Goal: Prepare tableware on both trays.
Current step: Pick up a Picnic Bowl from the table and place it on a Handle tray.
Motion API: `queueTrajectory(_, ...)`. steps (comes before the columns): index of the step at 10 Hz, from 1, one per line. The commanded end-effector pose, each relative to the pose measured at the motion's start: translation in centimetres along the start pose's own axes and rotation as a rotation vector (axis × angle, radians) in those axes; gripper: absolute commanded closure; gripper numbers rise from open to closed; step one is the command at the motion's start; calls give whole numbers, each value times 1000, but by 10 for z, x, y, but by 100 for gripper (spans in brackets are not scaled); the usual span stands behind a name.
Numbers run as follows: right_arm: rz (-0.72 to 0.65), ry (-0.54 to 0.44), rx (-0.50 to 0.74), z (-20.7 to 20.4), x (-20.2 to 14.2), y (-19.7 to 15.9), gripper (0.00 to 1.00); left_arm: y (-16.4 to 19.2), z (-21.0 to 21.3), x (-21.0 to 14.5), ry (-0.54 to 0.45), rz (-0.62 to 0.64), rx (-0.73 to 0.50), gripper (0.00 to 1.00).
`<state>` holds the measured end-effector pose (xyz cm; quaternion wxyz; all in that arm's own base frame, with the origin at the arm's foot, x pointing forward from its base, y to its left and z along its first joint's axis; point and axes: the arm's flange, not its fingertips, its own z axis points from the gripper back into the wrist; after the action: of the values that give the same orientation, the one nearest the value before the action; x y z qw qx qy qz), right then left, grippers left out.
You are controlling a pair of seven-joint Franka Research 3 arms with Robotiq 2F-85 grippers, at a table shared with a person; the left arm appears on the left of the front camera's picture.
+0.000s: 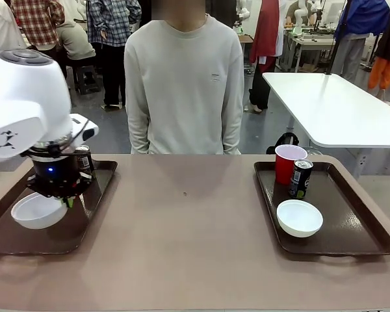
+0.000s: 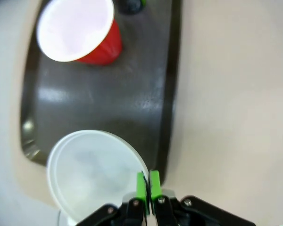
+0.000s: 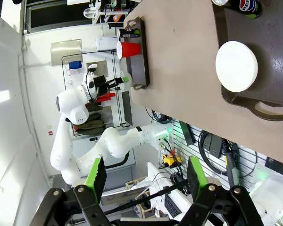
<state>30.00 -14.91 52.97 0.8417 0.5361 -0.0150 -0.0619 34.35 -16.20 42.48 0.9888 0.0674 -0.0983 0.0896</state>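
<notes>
You've got the left gripper [image 2: 147,182] pinched tight on the bowl's [image 2: 92,172] thin rim: light, slick plastic, so keep it level.

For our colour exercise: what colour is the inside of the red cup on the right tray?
White inside the red cup, best seen in the front view.

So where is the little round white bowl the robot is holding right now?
The small round white bowl is pinched by its rim in the left gripper, over the near end of the left dark brown plastic tray.
</notes>
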Motion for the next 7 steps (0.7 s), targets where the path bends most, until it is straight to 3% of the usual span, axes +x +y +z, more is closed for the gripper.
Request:
queueTrajectory(1, 3, -1, 21, -1, 0, 2, 10, 23, -5, 1, 44, -7, -28, 96)
queueTrajectory(2, 3, -1, 21, -1, 0, 2, 10, 18, -12, 1, -16, -85, -16, 96)
queueTrajectory(3, 3, -1, 21, -1, 0, 2, 10, 13, -3, 7, 18, 0, -10, 96)
queueTrajectory(5, 3, -1, 21, -1, 0, 2, 10, 17, -4, 11, 17, -27, -10, 96)
queueTrajectory(7, 3, -1, 21, -1, 0, 2, 10, 24, -34, 43, 171, 4, -122, 96)
